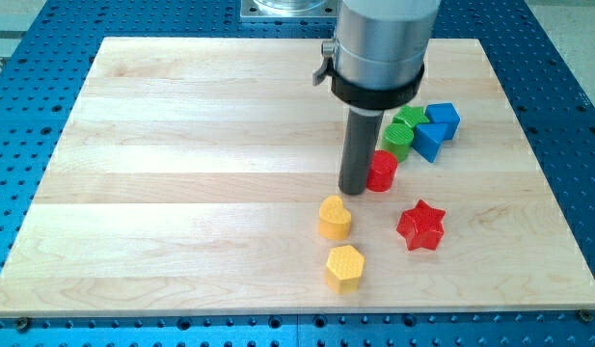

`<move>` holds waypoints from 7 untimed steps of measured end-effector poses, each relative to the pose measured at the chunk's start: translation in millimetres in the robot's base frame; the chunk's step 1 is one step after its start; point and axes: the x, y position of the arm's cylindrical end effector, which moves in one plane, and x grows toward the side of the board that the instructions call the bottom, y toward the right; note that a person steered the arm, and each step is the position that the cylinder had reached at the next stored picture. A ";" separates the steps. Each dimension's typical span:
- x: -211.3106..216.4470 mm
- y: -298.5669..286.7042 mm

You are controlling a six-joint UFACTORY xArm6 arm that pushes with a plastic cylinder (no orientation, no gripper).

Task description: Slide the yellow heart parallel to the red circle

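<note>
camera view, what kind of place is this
Probably a robotics lab bench: a wooden board lies on a blue perforated table, with coloured blocks like the yellow heart near my tip.

The arm comes down from the view's top centre as a wide grey cylinder ringed by a black collar, a small clamp lever jutting toward the view's left. Below it the straight dark rod hangs upright. My tip [355, 190] appears to meet the worktop [181, 145], though contact is hard to confirm.
</note>
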 end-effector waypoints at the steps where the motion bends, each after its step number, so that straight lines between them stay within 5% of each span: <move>1: 15.8 0.0; 3: 54.2 13.1; 6: 119.7 -66.3; 7: 84.2 -94.1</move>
